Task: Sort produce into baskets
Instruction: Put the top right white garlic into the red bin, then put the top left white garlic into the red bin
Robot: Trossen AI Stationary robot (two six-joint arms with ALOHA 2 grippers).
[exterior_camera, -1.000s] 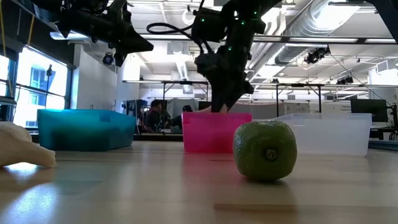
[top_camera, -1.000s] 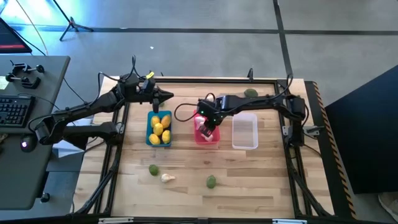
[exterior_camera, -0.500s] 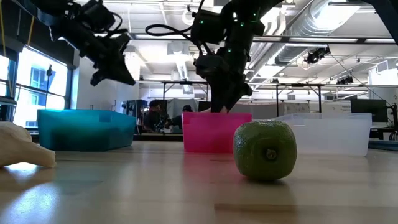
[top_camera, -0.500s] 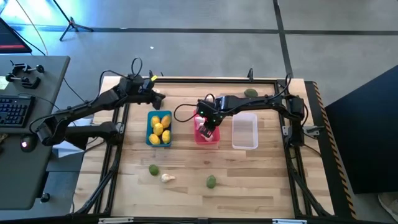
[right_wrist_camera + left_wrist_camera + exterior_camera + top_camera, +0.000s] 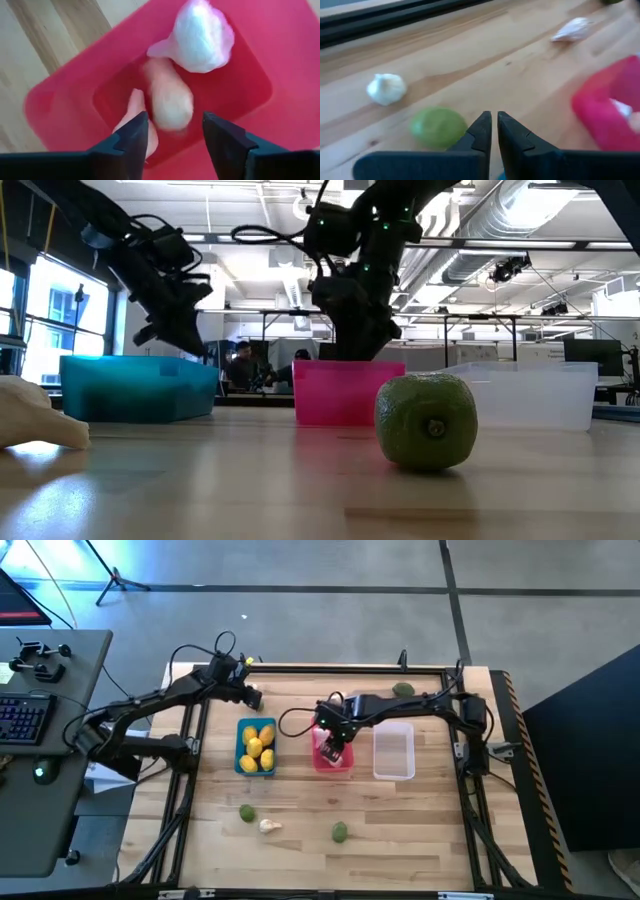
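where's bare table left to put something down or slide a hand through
Bare wood spans the table front right, beyond the green fruit, and the strip between the three loose front pieces and the baskets. Crowded: the blue basket, pink basket with the right gripper over it, and white basket.

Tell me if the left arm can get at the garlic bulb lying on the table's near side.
Probably yes. The garlic bulb lies in the open beside a lime, nothing over it. The left gripper, jaws shut, hangs beyond the blue basket, which it would need to pass over.
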